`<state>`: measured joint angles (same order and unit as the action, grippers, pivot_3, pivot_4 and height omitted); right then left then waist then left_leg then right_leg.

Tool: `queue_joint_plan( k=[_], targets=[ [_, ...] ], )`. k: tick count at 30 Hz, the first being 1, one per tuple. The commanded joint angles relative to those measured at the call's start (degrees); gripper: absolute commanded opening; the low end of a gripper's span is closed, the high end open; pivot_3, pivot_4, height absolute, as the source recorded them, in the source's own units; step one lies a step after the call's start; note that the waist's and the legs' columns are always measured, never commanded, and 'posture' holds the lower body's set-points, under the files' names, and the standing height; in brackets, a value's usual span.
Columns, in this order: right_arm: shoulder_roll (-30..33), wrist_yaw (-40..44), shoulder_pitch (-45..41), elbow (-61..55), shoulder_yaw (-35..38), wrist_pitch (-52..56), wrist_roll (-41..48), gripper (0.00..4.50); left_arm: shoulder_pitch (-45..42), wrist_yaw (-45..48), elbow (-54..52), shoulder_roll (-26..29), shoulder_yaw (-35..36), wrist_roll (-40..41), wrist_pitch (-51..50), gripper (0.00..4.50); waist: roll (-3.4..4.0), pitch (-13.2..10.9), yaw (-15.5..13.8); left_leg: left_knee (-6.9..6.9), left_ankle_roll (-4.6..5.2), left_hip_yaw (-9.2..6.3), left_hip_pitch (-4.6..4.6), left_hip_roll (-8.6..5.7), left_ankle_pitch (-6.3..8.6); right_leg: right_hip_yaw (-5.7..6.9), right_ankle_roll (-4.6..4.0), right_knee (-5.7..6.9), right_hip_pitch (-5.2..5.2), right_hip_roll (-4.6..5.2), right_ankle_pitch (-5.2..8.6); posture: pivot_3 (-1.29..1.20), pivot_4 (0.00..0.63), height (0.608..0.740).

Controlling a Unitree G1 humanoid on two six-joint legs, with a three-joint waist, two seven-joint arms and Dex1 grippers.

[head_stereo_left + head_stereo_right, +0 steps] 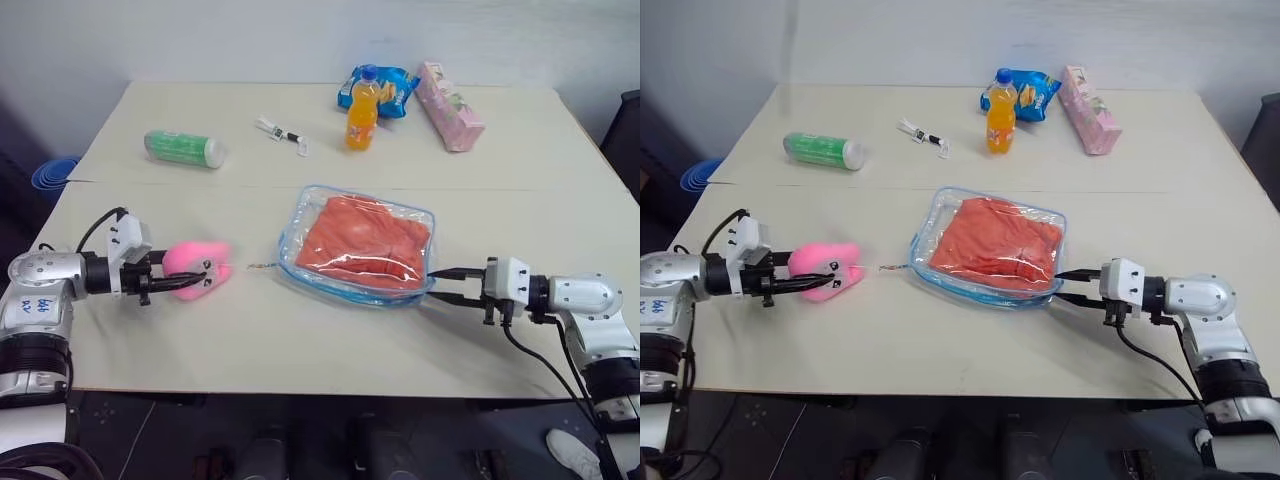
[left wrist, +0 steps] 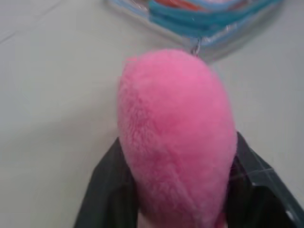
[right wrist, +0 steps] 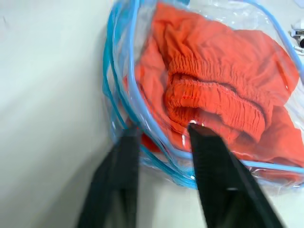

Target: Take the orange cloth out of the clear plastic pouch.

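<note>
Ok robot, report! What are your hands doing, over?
Left gripper around pink plush toy. Right gripper open at clear plastic pouch corner. Orange cloth inside pouch. Nothing blocking.

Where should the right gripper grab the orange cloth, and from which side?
Probably the gathered, ribbed fold of the cloth, bunched just inside the pouch's edge facing the right gripper. Come in from that side, one finger through the blue-edged opening: the fold stands proud, easier to pinch than the flat fabric behind.
</note>
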<state>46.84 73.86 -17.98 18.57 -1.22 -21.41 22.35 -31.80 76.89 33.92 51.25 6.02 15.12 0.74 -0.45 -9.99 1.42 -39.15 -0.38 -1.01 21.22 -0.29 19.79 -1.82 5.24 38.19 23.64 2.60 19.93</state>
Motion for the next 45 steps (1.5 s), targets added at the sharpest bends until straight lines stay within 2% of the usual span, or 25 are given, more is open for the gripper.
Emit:
queue_joint_plan(
  k=[1, 3, 5, 6, 9, 11, 12, 13, 15, 18, 22, 25, 33, 40, 43, 45],
  targets=[
    [3.65, -2.55, 7.99, -11.75, 7.25, 7.87, 5.21, 3.02, 1.32, 7.07, -5.75, 4.73, -0.88, 0.21, 0.91, 3.57, 0.0, 0.0, -0.05, 0.0, 0.01, 0.0, 0.0, 0.0, 0.01, 0.0, 0.0, -0.01, -0.01, 0.0, 0.0, 0.0, 0.15, 0.74],
    [4.37, -4.64, 13.9, -17.52, 10.99, 11.23, 6.75, 3.62, 3.75, 11.51, -10.61, 6.76, -1.6, 3.06, -5.4, 4.14, 0.0, 0.0, -0.04, 0.07, 0.06, 0.0, 0.05, 0.0, 0.05, 0.0, 0.0, 0.01, -0.01, 0.0, 0.0, 0.0, 0.15, 0.74],
    [3.72, -6.83, 20.19, -23.85, 14.89, 13.78, 8.66, 4.36, 3.72, 10.59, -12.54, 6.24, -1.01, 3.19, -4.13, 4.16, 0.01, 0.0, -0.05, 0.08, 0.1, 0.01, 0.05, -0.01, 0.09, -0.02, 0.0, 0.02, -0.04, 0.01, 0.0, 0.0, 0.15, 0.74],
    [3.02, -8.03, 23.99, -27.83, 16.86, 15.05, 9.81, 4.47, 2.78, 8.91, -13.45, 5.17, -0.69, 2.9, -2.32, 4.16, 0.0, 0.0, -0.08, 0.08, 0.11, 0.0, 0.03, -0.01, 0.1, -0.03, 0.0, -0.05, -0.05, 0.01, 0.0, 0.0, 0.15, 0.74],
    [1.38, -10.82, 30.87, -35.95, 20.19, 18.63, 12.66, 4.47, 0.3, 5.1, -17.14, 0.49, 0.91, 5.7, -1.78, 4.16, -0.02, 0.02, -0.95, 0.06, 0.18, -0.02, -0.04, 0.0, 0.13, -0.01, 0.0, -0.18, -0.13, -0.02, 0.0, 0.0, 0.15, 0.74],
    [0.09, -13.11, 33.32, -40.46, 21.52, 20.96, 14.35, 4.47, -0.95, 1.41, -20.35, -4.72, 1.47, 8.2, -2.38, 4.16, -0.07, 0.04, -1.32, 0.02, 0.35, 0.03, -0.03, -0.02, 0.21, -0.08, 0.0, -0.18, -0.15, -0.02, 0.0, 0.0, 0.15, 0.74],
    [-1.34, -14.67, 34.32, -42.91, 21.9, 20.95, 14.63, 4.47, -1.03, -0.06, -22.61, -7.96, -0.4, 7.87, -2.11, 4.16, -0.07, 0.04, -1.38, -0.02, 0.37, 0.01, -0.05, -0.02, 0.21, -0.07, 0.02, -0.14, -0.17, -0.02, -0.01, 0.0, 0.15, 0.74],
    [-2.45, -15.99, 35.18, -45.02, 22.02, 21.21, 14.59, 4.5, -0.96, -0.45, -24.01, -10.26, -2.74, 6.63, -1.25, 4.5, -0.07, 0.04, -1.43, -0.03, 0.37, 0.01, -0.03, -0.02, 0.21, -0.07, 0.03, -0.15, -0.17, -0.02, -0.02, 0.0, 0.15, 0.74],
    [-3.68, -17.37, 36.11, -47.47, 22.09, 22.04, 14.43, 4.5, -0.62, -0.41, -25.3, -12.22, -5.11, 4.8, -0.29, 4.5, -0.08, 0.05, -1.46, -0.03, 0.19, 0.02, -0.05, -0.03, 0.12, -0.07, 0.05, -0.14, -0.17, -0.04, -0.03, 0.0, 0.15, 0.74],
    [-5.67, -19.38, 39.13, -50.85, 20.91, 22.72, 12.46, 4.5, -2.22, -0.18, -21.71, -16.67, -10.01, 1.18, 4.26, 4.5, -0.09, 0.05, -1.34, 0.0, 0.13, 0.05, -0.05, -0.04, 0.09, -0.11, 0.05, -0.15, -0.14, -0.09, -0.03, 0.0, 0.15, 0.74],
    [-7.4, -20.38, 42.84, -51.17, 23.16, 21.03, 10.0, 4.5, -3.63, 4.01, -18.34, -16.0, -11.76, 0.16, 8.65, 4.5, -0.09, 0.05, -1.22, 0.0, 0.14, 0.09, -0.05, -0.03, 0.09, -0.14, 0.05, -0.16, -0.13, -0.12, -0.03, 0.0, 0.15, 0.74],
    [-8.55, -21.01, 44.14, -50.53, 24.02, 20.04, 8.58, 4.5, -5.18, 3.64, -13.99, -15.74, -11.86, -1.51, 12.88, 4.5, -0.09, 0.05, -1.39, 0.0, 0.16, 0.08, -0.08, -0.03, 0.09, -0.14, 0.05, -0.15, -0.14, -0.14, -0.03, 0.0, 0.15, 0.74],
    [-10.97, -21.08, 44.73, -48.61, 22.22, 17.27, 5.21, 4.5, -11.03, -7.08, -4.76, -23.2, -14.28, -8.98, 20.47, 4.5, -0.11, 0.05, -2.25, -0.04, 0.22, 0.08, -0.07, -0.1, 0.1, -0.12, 0.08, -0.19, -0.19, -0.09, -0.04, 0.0, 0.15, 0.74],
    [-11.64, -21.67, 43.94, -49.17, 20.74, 17.59, 3.92, 4.5, -17.33, -13.42, 4.39, -25.02, -18.12, -17.64, 26.33, 4.5, -0.11, 0.05, -2.6, -0.04, 0.19, 0.11, -0.09, -0.09, 0.08, -0.14, 0.08, -0.16, -0.16, -0.15, -0.04, 0.0, 0.15, 0.74],
    [-11.58, -22.15, 43.38, -49.58, 20.27, 17.99, 3.84, 4.5, -19.19, -12.34, 7.22, -24.64, -19.89, -19.48, 31.1, 4.5, -0.11, 0.05, -2.64, -0.04, 0.17, 0.13, -0.09, -0.09, 0.07, -0.14, 0.08, -0.16, -0.16, -0.15, -0.04, 0.0, 0.15, 0.74],
    [-11.24, -22.26, 43.37, -49.8, 20.48, 18.27, 4.18, 4.5, -19.48, -9.86, 7.95, -24.26, -20.47, -18.91, 32.9, 4.12, -0.11, 0.05, -2.69, -0.04, 0.16, 0.12, -0.09, -0.09, 0.06, -0.14, 0.08, -0.15, -0.16, -0.15, -0.04, 0.0, 0.15, 0.74]
  ],
)
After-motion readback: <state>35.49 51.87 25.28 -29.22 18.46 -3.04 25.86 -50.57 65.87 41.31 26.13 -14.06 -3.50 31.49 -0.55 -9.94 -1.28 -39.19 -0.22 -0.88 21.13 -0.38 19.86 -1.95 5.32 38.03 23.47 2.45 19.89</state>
